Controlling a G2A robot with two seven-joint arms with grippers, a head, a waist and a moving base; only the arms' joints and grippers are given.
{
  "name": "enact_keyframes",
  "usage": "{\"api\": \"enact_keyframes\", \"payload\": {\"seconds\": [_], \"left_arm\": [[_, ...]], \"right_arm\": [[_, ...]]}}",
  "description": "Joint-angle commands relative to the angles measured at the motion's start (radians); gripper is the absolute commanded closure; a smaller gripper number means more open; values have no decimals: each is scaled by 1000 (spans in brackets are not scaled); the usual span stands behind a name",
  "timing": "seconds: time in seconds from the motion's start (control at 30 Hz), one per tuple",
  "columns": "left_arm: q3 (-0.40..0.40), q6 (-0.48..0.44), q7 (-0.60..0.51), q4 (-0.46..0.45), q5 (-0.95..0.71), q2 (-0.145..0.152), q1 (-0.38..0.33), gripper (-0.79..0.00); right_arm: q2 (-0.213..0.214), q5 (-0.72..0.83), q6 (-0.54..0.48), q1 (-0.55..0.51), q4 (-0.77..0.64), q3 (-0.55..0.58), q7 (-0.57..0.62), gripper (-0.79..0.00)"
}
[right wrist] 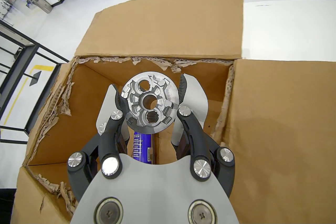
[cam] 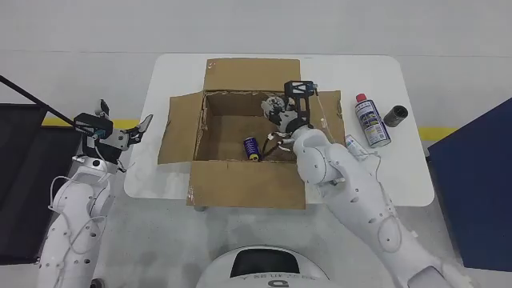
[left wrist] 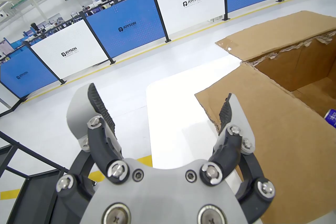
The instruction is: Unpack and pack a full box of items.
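An open cardboard box (cam: 180,128) stands mid-table with its flaps spread out. My right gripper (right wrist: 151,99) hangs over the box interior, shut on a round grey metal disc (right wrist: 150,105) with holes and raised teeth; the same disc (cam: 274,110) sits near the box's far right corner in the top view. Below it, on the box floor, lies a dark blue can (cam: 251,147), also the blue can (right wrist: 141,147) under the disc. My left gripper (left wrist: 160,101) stands open and holds nothing, off the table's left edge beside the box's left flap (left wrist: 262,130).
On the table right of the box lie a spray can with a red cap (cam: 371,120), a dark cylinder (cam: 395,115) and a small tube-like item (cam: 356,146). The white table (cam: 364,76) has free surface at the far right. A dark rack stands left of the table and a dark blue panel right of it.
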Motion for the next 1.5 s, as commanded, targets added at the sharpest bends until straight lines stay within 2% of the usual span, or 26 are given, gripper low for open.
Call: {"api": "enact_keyframes", "payload": {"seconds": [0.0,0.17,0.37,0.43,0.53,0.57,0.7,0.8,0.93,1.17,1.33,1.4,1.43,1.47], "left_arm": [[0,0,0,0,0,0,0,-785],[0,0,0,0,0,0,0,-785],[0,0,0,0,0,0,0,-785],[0,0,0,0,0,0,0,-785],[0,0,0,0,0,0,0,-785],[0,0,0,0,0,0,0,-785],[0,0,0,0,0,0,0,-785],[0,0,0,0,0,0,0,-785],[0,0,0,0,0,0,0,-785],[0,0,0,0,0,0,0,-785],[0,0,0,0,0,0,0,-785],[0,0,0,0,0,0,0,-785],[0,0,0,0,0,0,0,-785],[0,0,0,0,0,0,0,-785]], "right_arm": [[-11,-52,42,32,39,-46,25,0],[-36,-108,96,89,95,-107,86,0],[-54,-167,111,121,134,-146,162,-18],[-58,-188,108,125,146,-159,184,-46],[-66,-215,117,129,165,-172,200,-160],[-69,-220,124,131,173,-172,201,-169],[-83,-232,168,142,204,-166,188,-129],[-93,-232,179,150,226,-164,187,-148],[-105,-246,192,154,253,-168,181,-277],[-122,-281,228,146,271,-165,152,-323],[-127,-304,244,122,257,-151,135,-385],[-128,-315,243,109,245,-145,133,-449],[-128,-324,244,103,239,-141,131,-551],[-128,-330,244,97,233,-138,131,-588]]}}
